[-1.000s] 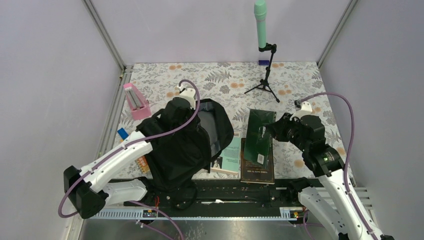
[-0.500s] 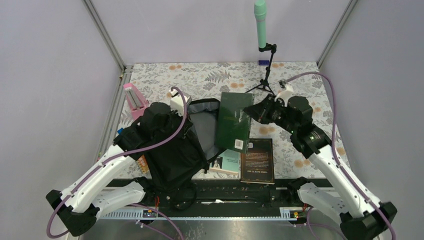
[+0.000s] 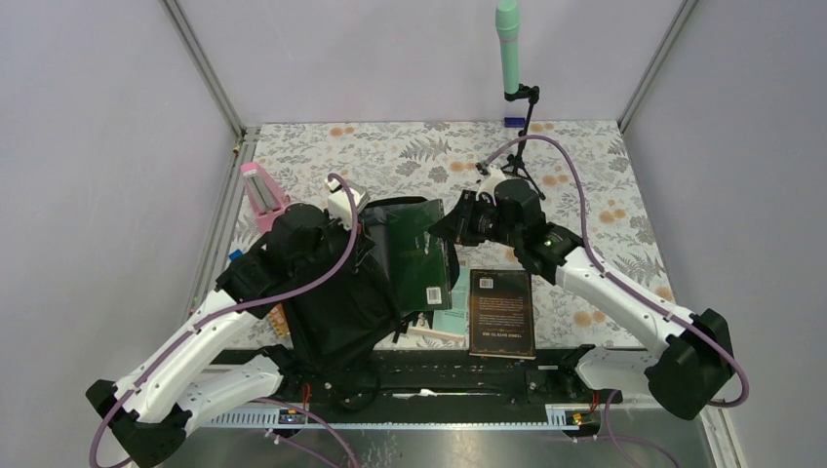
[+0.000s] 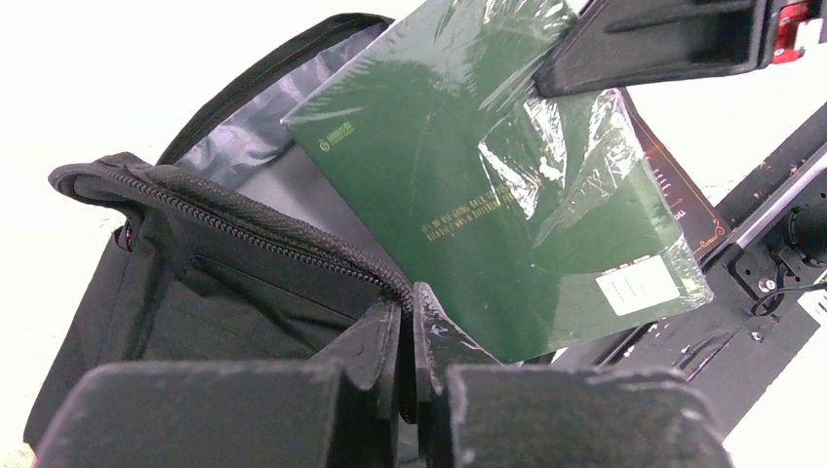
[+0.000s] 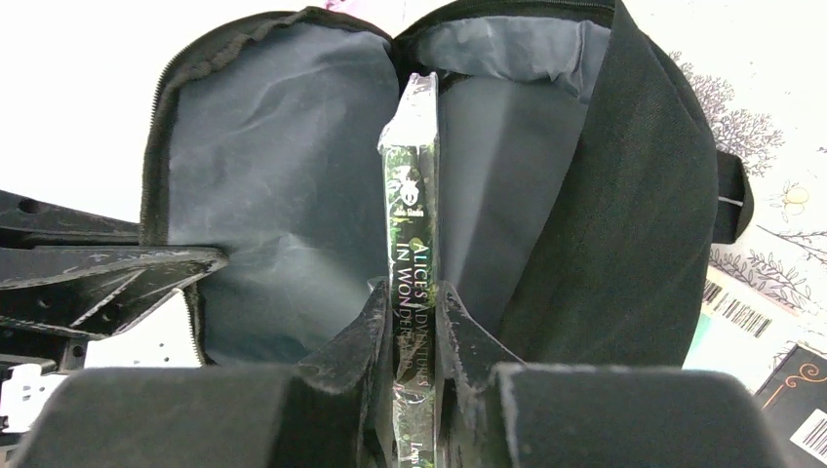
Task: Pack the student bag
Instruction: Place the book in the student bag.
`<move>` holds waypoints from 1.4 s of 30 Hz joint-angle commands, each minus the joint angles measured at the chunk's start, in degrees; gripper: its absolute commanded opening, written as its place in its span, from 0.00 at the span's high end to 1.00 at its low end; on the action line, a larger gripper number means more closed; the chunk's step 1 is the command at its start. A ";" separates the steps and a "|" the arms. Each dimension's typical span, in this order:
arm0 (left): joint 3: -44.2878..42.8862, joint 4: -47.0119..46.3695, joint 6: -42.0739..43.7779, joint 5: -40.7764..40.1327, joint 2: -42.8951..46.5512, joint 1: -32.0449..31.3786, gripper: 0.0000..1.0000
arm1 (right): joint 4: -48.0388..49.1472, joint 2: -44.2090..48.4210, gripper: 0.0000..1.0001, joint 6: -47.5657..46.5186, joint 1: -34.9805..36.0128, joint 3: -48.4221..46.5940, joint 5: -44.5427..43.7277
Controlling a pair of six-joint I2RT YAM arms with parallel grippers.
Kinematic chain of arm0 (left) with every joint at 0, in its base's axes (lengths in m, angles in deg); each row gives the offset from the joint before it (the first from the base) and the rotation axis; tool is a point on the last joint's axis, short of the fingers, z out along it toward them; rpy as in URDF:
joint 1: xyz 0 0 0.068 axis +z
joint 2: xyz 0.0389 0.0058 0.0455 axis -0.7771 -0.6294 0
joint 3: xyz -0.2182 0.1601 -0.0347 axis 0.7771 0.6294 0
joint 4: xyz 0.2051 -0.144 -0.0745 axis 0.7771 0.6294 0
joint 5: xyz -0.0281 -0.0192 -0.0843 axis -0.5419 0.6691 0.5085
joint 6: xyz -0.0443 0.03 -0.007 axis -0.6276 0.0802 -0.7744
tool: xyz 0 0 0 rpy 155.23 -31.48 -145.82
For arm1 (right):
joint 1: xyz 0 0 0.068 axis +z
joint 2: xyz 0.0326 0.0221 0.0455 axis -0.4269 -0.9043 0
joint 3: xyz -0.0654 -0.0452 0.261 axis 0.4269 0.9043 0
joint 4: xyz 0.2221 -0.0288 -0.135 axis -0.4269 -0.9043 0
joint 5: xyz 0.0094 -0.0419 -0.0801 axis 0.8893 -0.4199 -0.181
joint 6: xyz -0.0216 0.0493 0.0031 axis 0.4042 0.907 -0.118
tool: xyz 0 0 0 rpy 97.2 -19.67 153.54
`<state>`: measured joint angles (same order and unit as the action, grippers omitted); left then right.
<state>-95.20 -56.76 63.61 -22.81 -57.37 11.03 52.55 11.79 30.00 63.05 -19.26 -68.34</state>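
Near-left on bench (image 3: 410,156), base at near edge: student bag (image 3: 341,312), black fabric slumped, mouth wide open w/ grey lining showing; left jaws pinched shut on its zip rim; right jaws clamp spine of green book (image 3: 417,255), shrink-wrapped, tilted, leading end inside mouth w/ lining free either side; brown book (image 3: 501,312) flat just right of bag; far half of bench mostly open floral surface; tripod (image 3: 517,161) far-centre; pink stand (image 3: 263,198) by left edge.
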 commanded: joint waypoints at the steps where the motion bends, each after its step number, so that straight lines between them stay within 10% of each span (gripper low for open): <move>1: -0.42 -4.96 0.73 1.78 1.70 0.46 1.00 | 3.56 -0.72 1.00 1.36 0.44 -4.14 4.61; 26: 1.34 -8.87 0.70 9.16 3.95 1.40 1.00 | 14.72 -20.12 1.00 10.17 2.98 -10.69 12.74; 42: 1.78 -9.92 0.44 11.42 4.96 1.91 1.00 | 14.32 -26.62 1.00 5.88 6.40 -12.89 -0.01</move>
<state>-92.71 -59.36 63.82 -14.05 -53.98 12.69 61.12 -14.76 36.14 68.17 -30.50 -62.66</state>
